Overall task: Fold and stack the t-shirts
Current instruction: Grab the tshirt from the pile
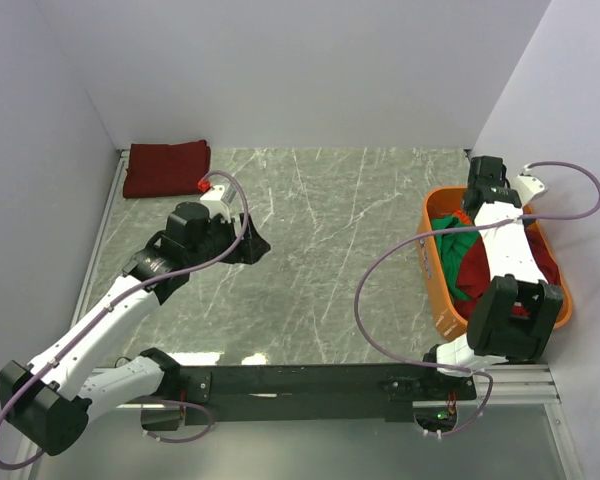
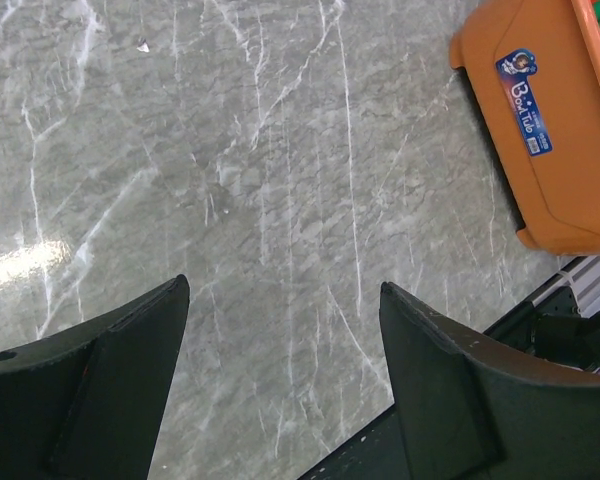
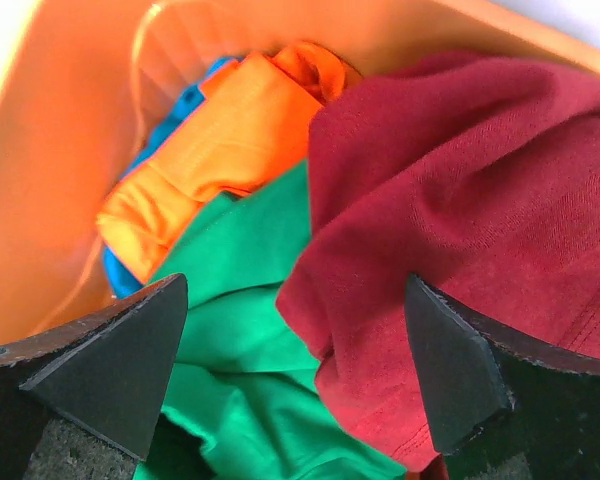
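Note:
A folded crimson t-shirt [image 1: 165, 168] lies at the table's far left corner. Crumpled shirts fill the orange tub [image 1: 436, 270] at the right: a crimson one [image 3: 460, 200], a green one [image 3: 240, 300] and an orange one [image 3: 215, 150], with a bit of blue cloth [image 3: 185, 100] beneath. My right gripper [image 3: 295, 310] is open, held low over the tub, its fingers straddling the edge where the crimson shirt meets the green one. My left gripper [image 2: 285, 320] is open and empty above the bare marble [image 2: 230, 180] left of the middle; in the top view it [image 1: 250, 245] points right.
The tub also shows at the upper right of the left wrist view [image 2: 550, 130], with a blue label [image 2: 525, 90]. White walls close the table at the back, left and right. A black rail [image 1: 310, 380] runs along the near edge.

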